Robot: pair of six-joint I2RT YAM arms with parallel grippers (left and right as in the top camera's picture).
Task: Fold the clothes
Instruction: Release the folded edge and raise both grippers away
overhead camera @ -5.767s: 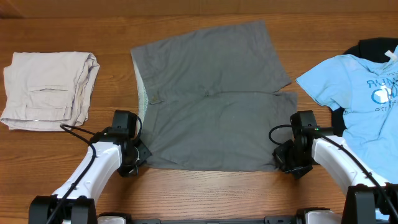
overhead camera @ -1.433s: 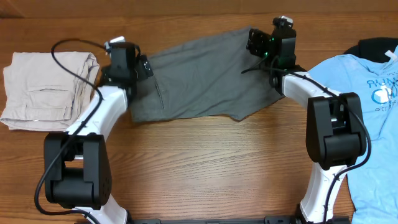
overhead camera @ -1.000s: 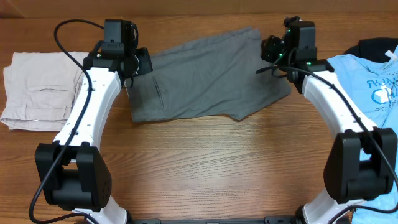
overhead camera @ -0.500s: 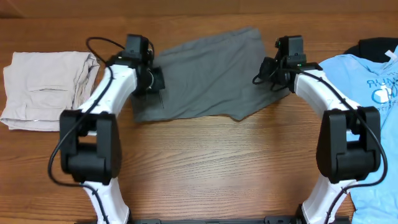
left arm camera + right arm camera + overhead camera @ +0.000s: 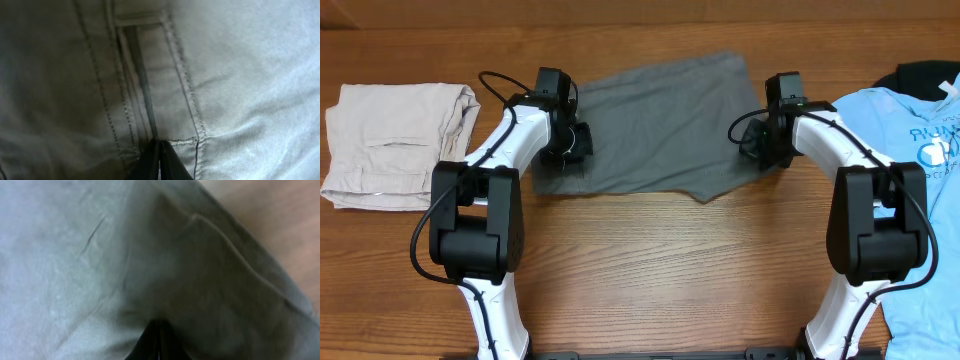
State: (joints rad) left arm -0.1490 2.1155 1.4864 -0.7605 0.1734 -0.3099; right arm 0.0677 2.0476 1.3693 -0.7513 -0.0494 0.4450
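Left pincer (image 5: 157, 150) and right pincer (image 5: 158, 330), both closed, touch opposite ends of grey shorts (image 5: 655, 120).

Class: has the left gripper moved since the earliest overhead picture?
Yes. The left gripper moved away from the robot: then nearer than the beige shorts' near edge, now level with their middle.

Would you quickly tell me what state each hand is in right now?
Left hand: closed, tips on the grey shorts, no fold visibly pinched.
Right hand: closed, likewise on the grey shorts.
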